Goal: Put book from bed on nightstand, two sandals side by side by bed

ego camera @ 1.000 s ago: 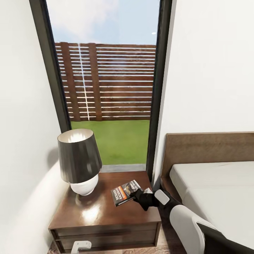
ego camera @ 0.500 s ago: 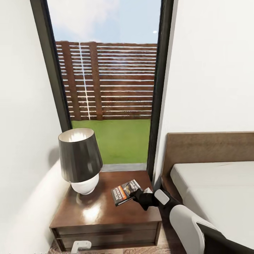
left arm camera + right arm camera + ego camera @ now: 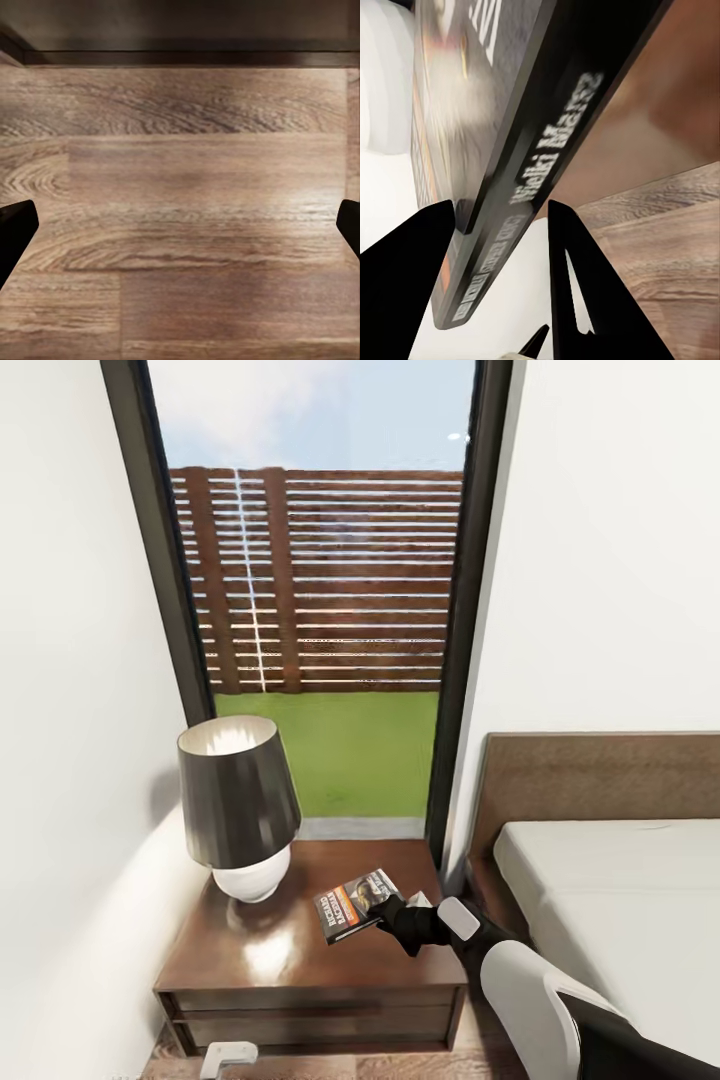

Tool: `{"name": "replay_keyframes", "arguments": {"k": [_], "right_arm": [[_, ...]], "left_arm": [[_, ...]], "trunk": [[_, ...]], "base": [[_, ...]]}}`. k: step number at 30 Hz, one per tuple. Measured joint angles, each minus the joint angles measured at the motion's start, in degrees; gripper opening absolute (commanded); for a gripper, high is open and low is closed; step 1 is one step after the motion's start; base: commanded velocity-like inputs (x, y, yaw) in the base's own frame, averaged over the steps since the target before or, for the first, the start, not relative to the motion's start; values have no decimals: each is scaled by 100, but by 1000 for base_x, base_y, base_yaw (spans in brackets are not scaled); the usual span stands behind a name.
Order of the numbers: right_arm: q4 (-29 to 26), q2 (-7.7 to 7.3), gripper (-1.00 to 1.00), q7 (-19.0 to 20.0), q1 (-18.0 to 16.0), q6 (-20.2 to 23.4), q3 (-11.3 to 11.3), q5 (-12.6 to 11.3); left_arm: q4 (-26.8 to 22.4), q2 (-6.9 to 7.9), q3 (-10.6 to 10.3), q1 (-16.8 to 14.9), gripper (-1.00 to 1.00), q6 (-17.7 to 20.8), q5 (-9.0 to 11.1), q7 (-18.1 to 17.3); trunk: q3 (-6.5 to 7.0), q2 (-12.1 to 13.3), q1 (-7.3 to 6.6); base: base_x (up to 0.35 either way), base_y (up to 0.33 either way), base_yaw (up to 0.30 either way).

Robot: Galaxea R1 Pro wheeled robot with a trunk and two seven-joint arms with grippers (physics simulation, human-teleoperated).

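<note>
Right arm [image 3: 525, 985]: glossy white rounded shell, black joints, black wrist; jaws black, wedge-shaped.

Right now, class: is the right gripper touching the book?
Touching. In the right wrist view the book sits clamped between the two dark fingers of the right gripper; the head view shows it held over the nightstand.

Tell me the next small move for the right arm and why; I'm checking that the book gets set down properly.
Probably lower it a little, then open. The right gripper holds the book clamped at its edge, tilted above the nightstand top, in the free space beside the lamp. Whether the book already touches the wood can't be told, so easing down first seems safer than dropping it.
</note>
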Motion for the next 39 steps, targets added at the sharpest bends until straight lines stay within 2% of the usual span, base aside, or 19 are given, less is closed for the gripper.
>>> {"name": "replay_keyframes", "arguments": {"k": [14,39], "right_arm": [[-61,0,-100,13,0,1,-2,-7],[-89,-1,-100,10,0,1,-5,-10]], "left_arm": [[-9,-5,0,-8,100,1,0,10],[-12,-14,8,-9,100,12,-6,120]], "trunk": [[-112,0,0],[-126,0,0]], "base": [[0,0,81],[60,16,4]]}}
